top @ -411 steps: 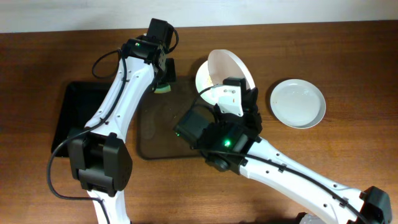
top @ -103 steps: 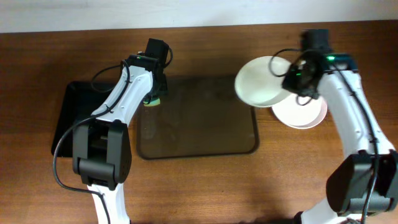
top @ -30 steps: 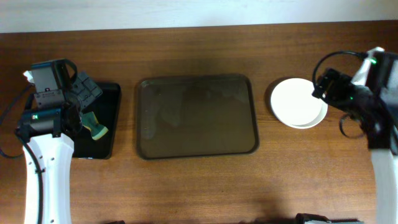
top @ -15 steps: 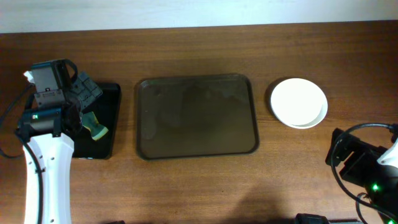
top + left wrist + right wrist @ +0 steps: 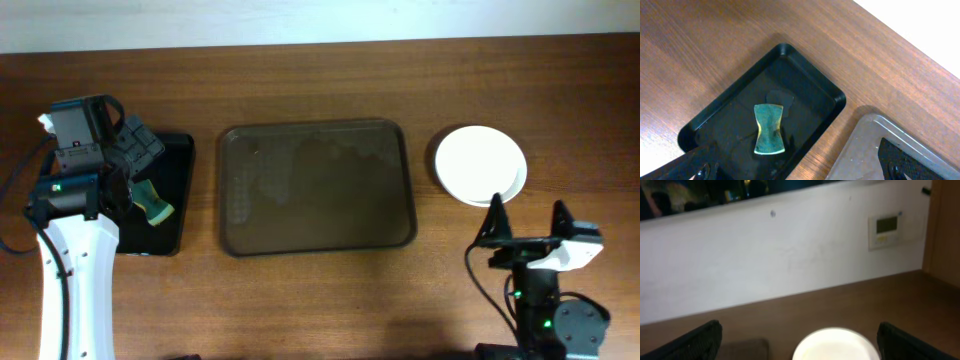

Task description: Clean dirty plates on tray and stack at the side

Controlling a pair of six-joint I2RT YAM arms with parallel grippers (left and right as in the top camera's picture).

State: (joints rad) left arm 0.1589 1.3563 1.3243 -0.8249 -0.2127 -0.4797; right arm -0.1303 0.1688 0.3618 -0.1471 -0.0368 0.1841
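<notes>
The brown tray (image 5: 315, 188) lies mid-table with nothing on it but faint wet marks. The white plates (image 5: 480, 165) sit stacked on the table to its right, a lower rim peeking out at the bottom right. My right gripper (image 5: 528, 222) stands open near the front edge, just short of the stack, and holds nothing. In the right wrist view the plates (image 5: 837, 344) lie ahead between the wide-apart fingers (image 5: 695, 342). My left gripper (image 5: 138, 152) hangs open and empty above the black tray (image 5: 180, 160), where a green sponge (image 5: 769, 128) lies.
The black tray (image 5: 805, 85) stands left of the brown tray (image 5: 880, 150), with a strip of bare table between them. A pale wall (image 5: 790, 255) with a small panel (image 5: 885, 230) runs behind the table's far edge.
My right arm has swung from beside the plates down to the table's front edge, its open fingers now pointing at the stack. The left arm has moved to above the black tray, the sponge now lies in that tray, and the plates are now stacked.
</notes>
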